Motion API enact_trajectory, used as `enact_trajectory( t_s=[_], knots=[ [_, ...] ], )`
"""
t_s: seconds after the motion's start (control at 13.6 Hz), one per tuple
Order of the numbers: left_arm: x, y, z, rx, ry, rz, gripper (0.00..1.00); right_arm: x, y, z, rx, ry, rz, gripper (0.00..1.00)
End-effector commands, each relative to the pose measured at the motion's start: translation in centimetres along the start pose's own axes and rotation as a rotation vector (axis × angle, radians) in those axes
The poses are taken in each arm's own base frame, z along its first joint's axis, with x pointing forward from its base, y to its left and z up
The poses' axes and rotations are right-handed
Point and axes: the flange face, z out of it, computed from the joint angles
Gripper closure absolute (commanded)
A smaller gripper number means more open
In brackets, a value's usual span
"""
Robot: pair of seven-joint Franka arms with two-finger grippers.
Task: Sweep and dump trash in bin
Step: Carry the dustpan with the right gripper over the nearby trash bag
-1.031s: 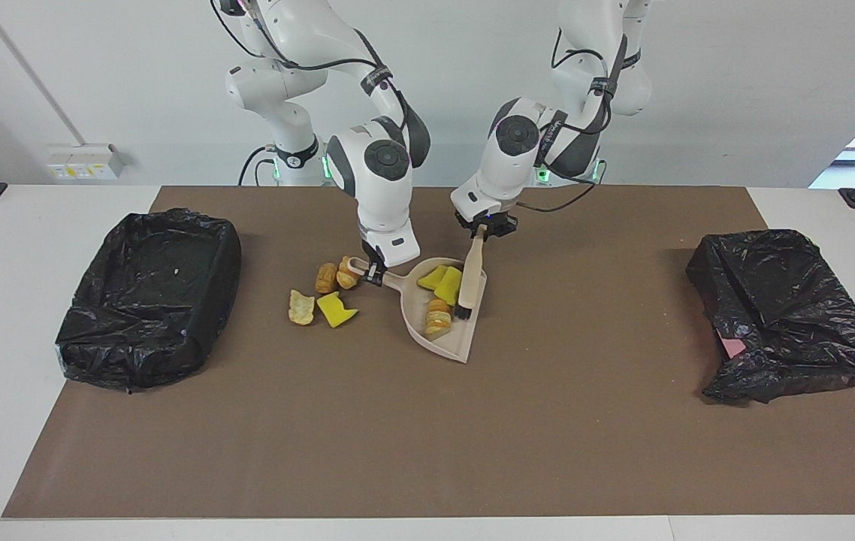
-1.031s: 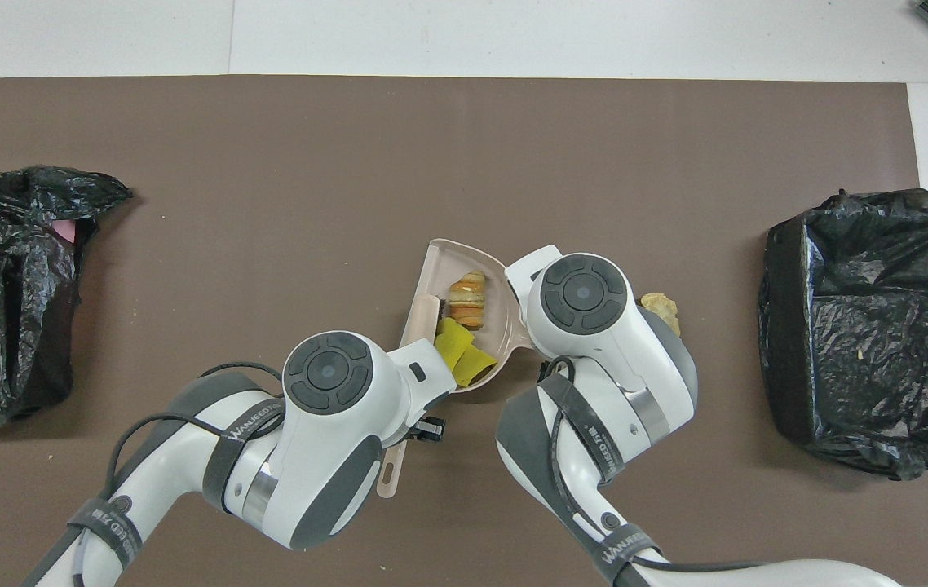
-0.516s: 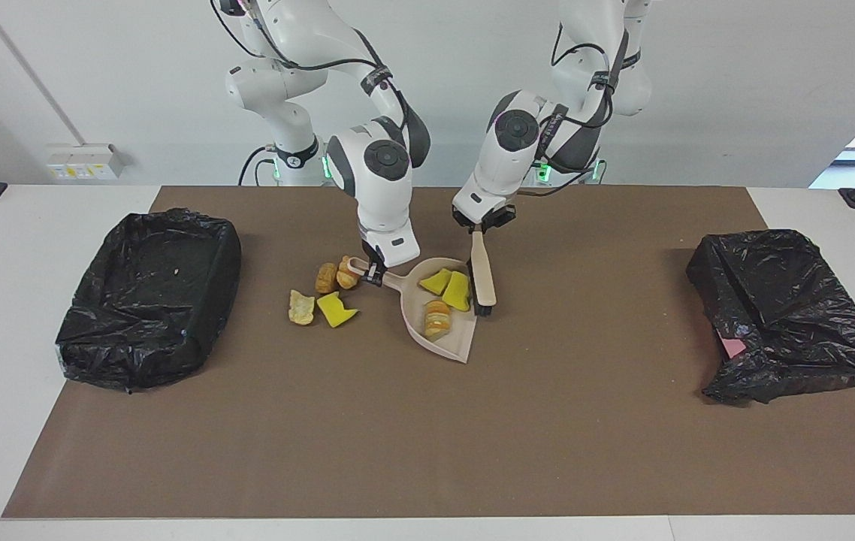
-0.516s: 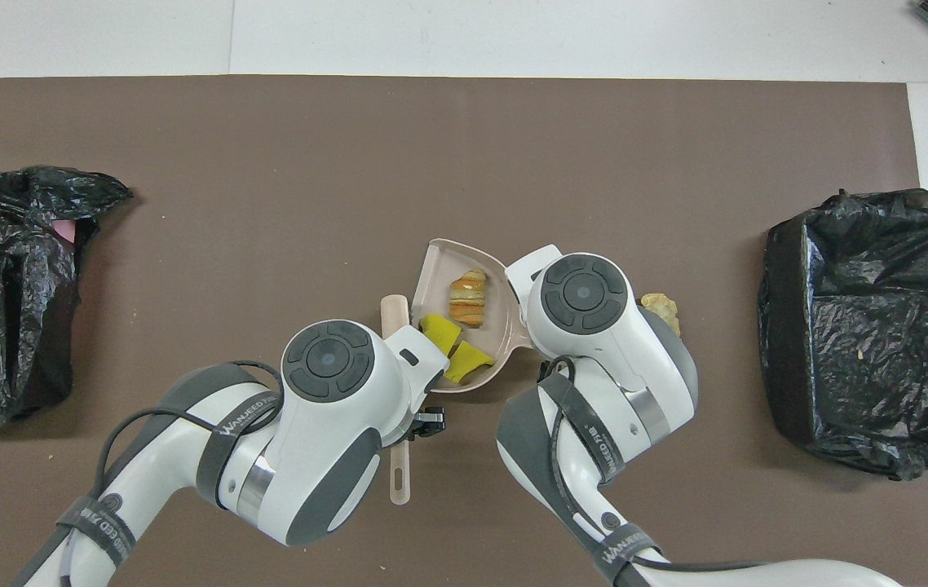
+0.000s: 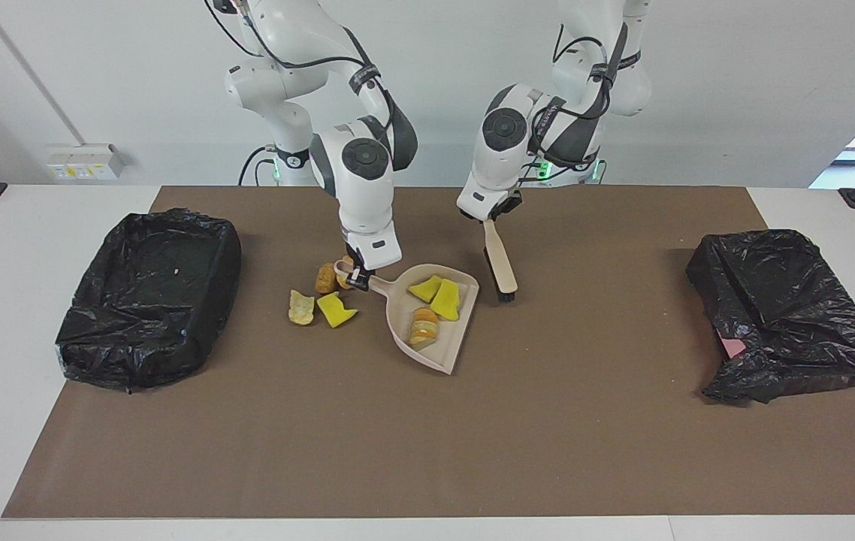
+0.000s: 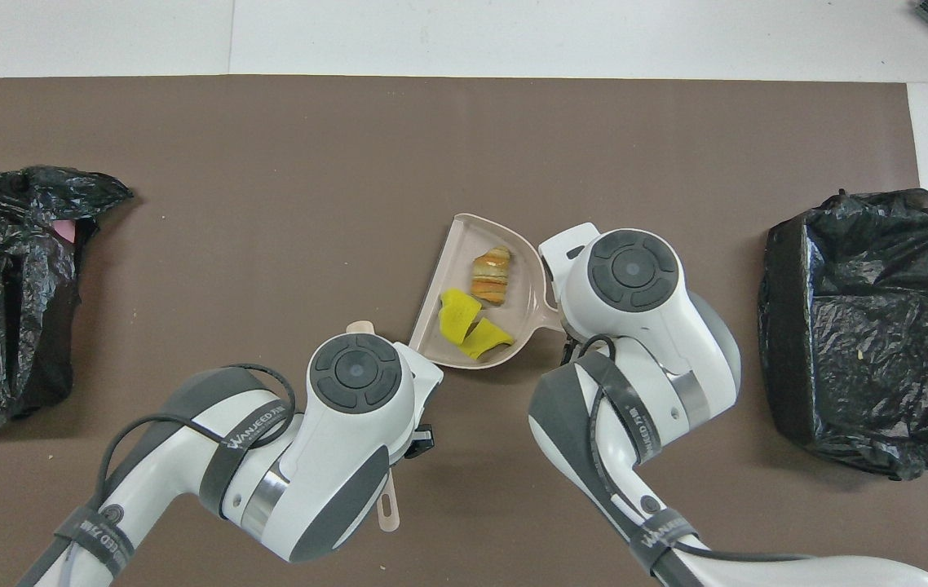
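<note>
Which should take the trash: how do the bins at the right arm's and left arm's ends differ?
The bin at the right arm's end stands open, mouth up; the bin at the left arm's end slumps, its bag crumpled over. Something pink peeks from the left-end bin; none shows on the right-end one. Both are wrapped in black plastic at the brown mat's ends.

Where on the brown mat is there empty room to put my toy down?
The brown mat is bare along its edge farthest from the robots, and between the beige dustpan and the crumpled black bag. It is crowded beside the dustpan's handle, where loose scraps lie near the black-lined bin.
</note>
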Motion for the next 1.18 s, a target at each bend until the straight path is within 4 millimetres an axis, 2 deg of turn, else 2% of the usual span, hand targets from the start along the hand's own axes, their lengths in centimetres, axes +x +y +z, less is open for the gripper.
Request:
enact_trajectory(
  t_s=[0.0,0.29,0.44,0.59,0.74,0.88,0.96,1.1],
  knots=[
    [-3.1,0.2,0.5,0.0,0.047,0.006,1.0,-4.7,1.1,-4.7,0.023,0.017,0.062,1.0],
    [-9.0,-0.3,4.5,-0.057,0.123,0.037,1.0,-13.5,2.5,-12.5,-0.013,0.06,0.143,1.0],
    [-11.9,1.3,6.2,-0.064,0.143,0.027,1.0,-19.6,3.6,-15.1,-0.029,0.059,0.156,1.0],
    [-13.9,1.4,7.6,-0.084,0.164,0.042,1.0,-26.1,5.7,-15.7,-0.038,0.055,0.16,1.0],
    [-14.2,0.8,8.8,-0.066,0.156,0.042,1.0,-33.6,8.3,-15.1,-0.051,0.053,0.136,1.0],
    [-14.6,1.0,9.1,-0.07,0.161,0.054,1.0,-40.2,9.9,-14.9,-0.115,-0.031,0.094,1.0],
    [-14.6,0.9,9.2,-0.066,0.159,0.053,1.0,-42.6,10.4,-15.1,-0.146,-0.09,0.067,1.0],
    [-14.0,0.7,9.3,-0.06,0.155,0.071,1.0,-47.9,11.3,-14.0,-0.162,-0.143,0.041,1.0]
  ],
)
